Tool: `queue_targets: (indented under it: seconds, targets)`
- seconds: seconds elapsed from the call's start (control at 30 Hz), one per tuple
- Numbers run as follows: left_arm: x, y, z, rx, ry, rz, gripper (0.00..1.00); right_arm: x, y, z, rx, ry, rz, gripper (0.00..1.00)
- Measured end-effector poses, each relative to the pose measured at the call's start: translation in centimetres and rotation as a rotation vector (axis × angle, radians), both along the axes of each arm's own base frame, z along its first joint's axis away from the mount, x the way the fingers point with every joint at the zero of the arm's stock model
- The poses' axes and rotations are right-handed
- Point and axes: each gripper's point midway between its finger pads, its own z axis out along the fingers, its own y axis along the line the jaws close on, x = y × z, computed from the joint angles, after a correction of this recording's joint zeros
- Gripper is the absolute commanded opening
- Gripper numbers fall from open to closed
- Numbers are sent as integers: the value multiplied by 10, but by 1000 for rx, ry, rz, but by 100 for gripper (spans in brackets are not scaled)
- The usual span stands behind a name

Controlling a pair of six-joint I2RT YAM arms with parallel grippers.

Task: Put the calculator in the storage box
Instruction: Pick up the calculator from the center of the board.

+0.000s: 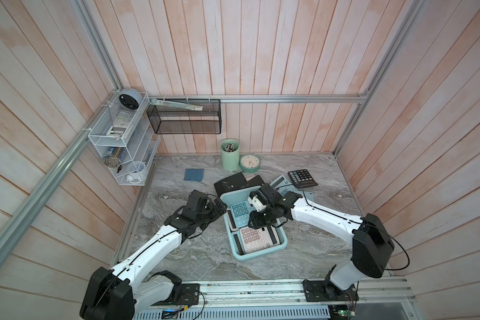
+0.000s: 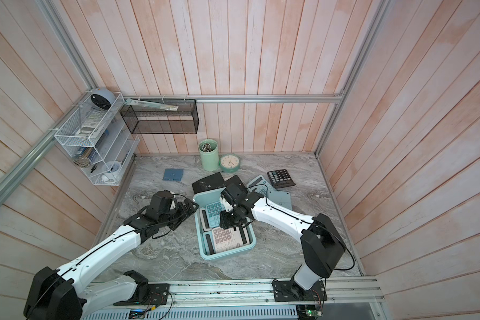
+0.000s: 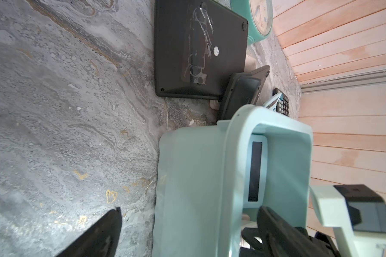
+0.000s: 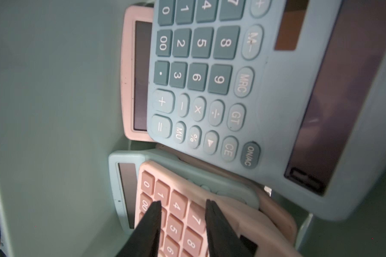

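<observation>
- Left jaws gape as wide as I ever see them. The left gripper (image 1: 219, 208) straddles the left wall of the storage box (image 1: 262, 252).
- One finger (image 3: 103, 235) sits outside over the marble table (image 1: 178, 249) and its mate sits over the inside. They grasp nothing, and I cannot tell whether either touches the wall.
- I find the storage box at mid-table between my two arms, set at a slight angle to the table edge.
- At its far end a blue calculator (image 1: 239, 212) lies keys up, tilted on the ones beneath it.
- At its near end a pink calculator (image 1: 257, 241) lies keys up. My right wrist view shows more calculators peeking out under both.
- The right gripper (image 4: 182, 201) hovers over the pink calculator inside the box. Its jaws are partly apart and empty, and I can read the pink keys through the gap.
- Just beyond the box, a flat black case (image 1: 229, 181) lies back-up on the table.
- A pale blue calculator (image 1: 281, 184) sits behind the right arm, partly hidden by it.
- Furthest right, toward the rear, a black calculator (image 1: 302, 178) lies keys up, well apart from the box.
</observation>
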Motion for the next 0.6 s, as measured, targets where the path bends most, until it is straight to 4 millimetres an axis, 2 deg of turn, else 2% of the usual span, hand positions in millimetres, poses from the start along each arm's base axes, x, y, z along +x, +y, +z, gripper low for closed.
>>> queue_targets:
  seconds: [0.1, 0.2, 0.3, 0.4, 0.5, 0.6]
  targets:
    - [-1, 0, 0, 1, 1, 0, 100, 8, 0, -5, -45, -10, -15, 40]
    - [-3, 1, 2, 2, -1, -2, 100, 7, -3, -1, -63, -9, -17, 40]
    - [-4, 2, 7, 0, -10, -2, 100, 6, -6, 13, -59, -29, -21, 42]
    - [-4, 3, 11, 4, -18, -5, 100, 10, -15, 39, -42, -82, -49, 48]
    - [-2, 2, 16, 5, -30, -10, 100, 31, -39, 67, -24, -165, -155, 54]
    - [-1, 3, 18, 14, -39, -11, 100, 63, -82, 89, 4, -247, -331, 60]
